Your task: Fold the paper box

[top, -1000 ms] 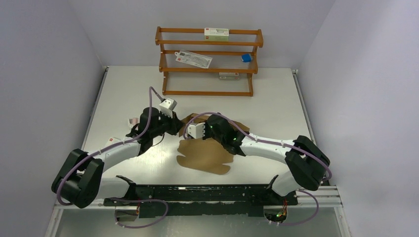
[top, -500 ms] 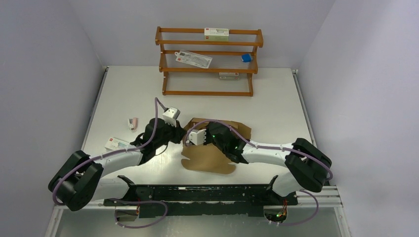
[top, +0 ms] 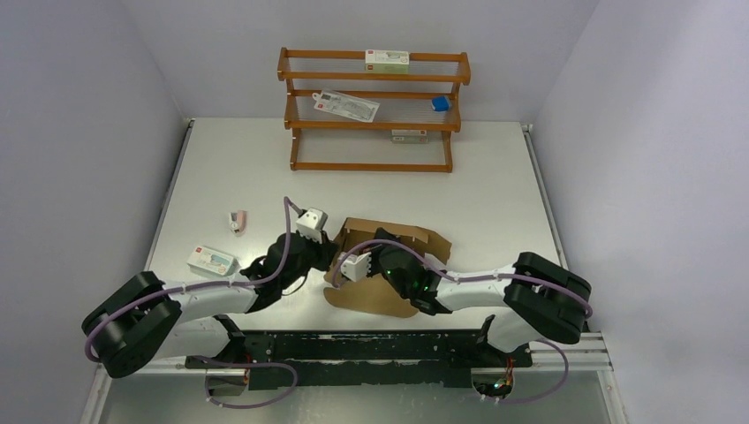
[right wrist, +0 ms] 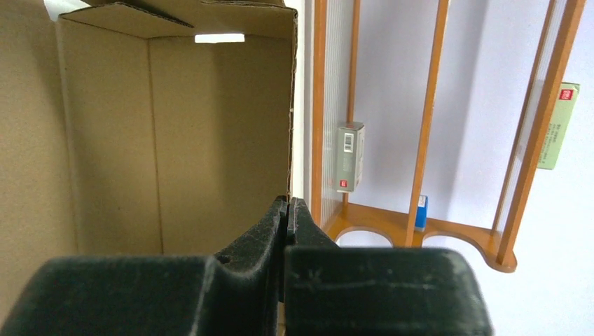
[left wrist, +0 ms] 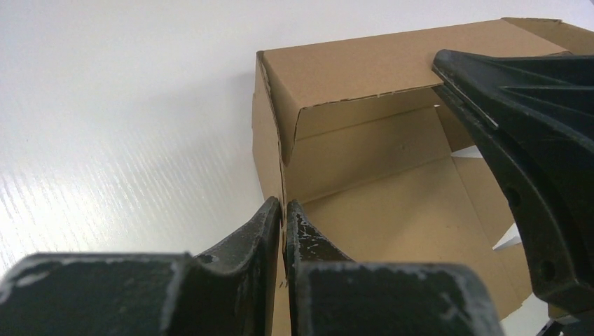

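Erecting walls | left gripper pinches paper box wall, 9 o'clock side | right gripper clamps another edge | judged best: hinge along creases evenly

Legible text: none | carton on top shelf: red mark, lettering too small | carton on lower shelf: barcode label and red mark, digits blurred | carton on table: red mark, print unreadable | flat packet on middle shelf: print too small | paper box: plain brown board
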`<action>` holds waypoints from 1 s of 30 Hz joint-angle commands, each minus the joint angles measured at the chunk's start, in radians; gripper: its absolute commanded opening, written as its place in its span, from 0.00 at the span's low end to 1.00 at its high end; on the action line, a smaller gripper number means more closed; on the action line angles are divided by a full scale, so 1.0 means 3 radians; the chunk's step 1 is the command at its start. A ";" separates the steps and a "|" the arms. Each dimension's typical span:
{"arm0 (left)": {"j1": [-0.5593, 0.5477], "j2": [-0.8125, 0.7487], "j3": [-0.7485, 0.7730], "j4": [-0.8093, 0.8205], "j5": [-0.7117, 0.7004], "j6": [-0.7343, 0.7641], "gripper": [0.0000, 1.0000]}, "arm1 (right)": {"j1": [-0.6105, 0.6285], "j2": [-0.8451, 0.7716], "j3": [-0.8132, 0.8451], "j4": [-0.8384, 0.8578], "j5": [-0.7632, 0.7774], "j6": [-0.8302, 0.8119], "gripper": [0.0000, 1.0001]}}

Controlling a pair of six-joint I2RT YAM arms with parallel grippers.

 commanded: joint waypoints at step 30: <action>-0.0129 0.0341 -0.0247 0.0829 -0.0388 -0.0106 0.19 | 0.0322 0.1087 -0.0025 0.2024 0.0565 -0.0730 0.05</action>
